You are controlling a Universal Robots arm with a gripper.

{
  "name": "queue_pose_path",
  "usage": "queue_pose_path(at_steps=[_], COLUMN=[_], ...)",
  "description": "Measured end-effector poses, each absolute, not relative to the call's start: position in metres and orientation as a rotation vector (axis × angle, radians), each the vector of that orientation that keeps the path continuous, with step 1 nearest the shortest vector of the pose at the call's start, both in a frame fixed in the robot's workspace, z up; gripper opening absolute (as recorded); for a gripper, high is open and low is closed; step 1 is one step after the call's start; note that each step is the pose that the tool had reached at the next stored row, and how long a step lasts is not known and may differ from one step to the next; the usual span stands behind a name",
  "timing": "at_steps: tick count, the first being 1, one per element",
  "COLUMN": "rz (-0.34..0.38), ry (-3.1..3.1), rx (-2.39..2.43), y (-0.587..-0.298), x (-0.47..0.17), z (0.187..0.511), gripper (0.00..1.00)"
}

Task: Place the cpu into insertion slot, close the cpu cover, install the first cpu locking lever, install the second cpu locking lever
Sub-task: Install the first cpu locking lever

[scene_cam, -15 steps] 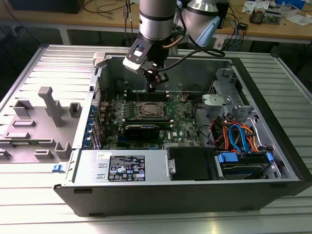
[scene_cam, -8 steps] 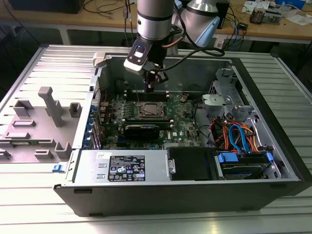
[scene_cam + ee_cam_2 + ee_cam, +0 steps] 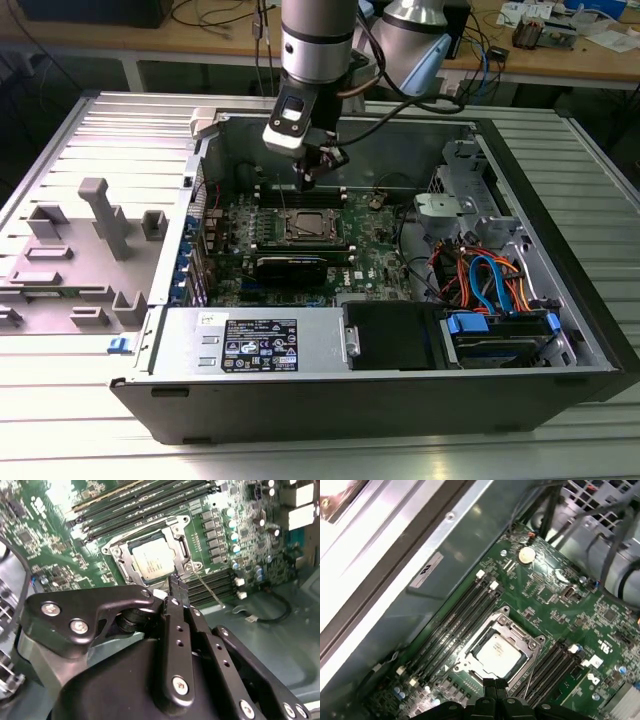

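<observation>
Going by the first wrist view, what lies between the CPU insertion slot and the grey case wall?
Long black memory slots lie side by side on the green board, filling the stretch between the insertion slot and the case wall in the first wrist view.

Cpu [image 3: 152,560] pale silver; cpu cover [image 3: 182,542] silvery; circuit board [image 3: 45,545] green; claw [image 3: 176,586] black; cables [image 3: 490,275] blue, orange; surface [image 3: 60,400] pale grey, ribbed

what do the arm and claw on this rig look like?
Arm: silver-grey cylindrical segments with a black band, and a black cable looped beside it. Claw: matte black linkage plates dotted with silver screw heads, tapering to narrow tips. A pale grey box is mounted at the wrist.
</observation>
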State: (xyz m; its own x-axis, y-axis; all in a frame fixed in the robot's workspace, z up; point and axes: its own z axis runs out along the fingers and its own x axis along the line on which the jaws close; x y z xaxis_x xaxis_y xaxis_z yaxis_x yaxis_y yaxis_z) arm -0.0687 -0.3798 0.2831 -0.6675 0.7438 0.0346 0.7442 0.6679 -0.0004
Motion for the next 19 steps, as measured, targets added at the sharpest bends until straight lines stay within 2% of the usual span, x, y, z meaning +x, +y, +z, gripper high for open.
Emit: queue_pose_path(at_steps=[19], rz=[-0.008], ry=[-3.063], rx=[-0.524], y=[-0.3798], x=[-0.0686], z=[0.2806], gripper=[0.11])
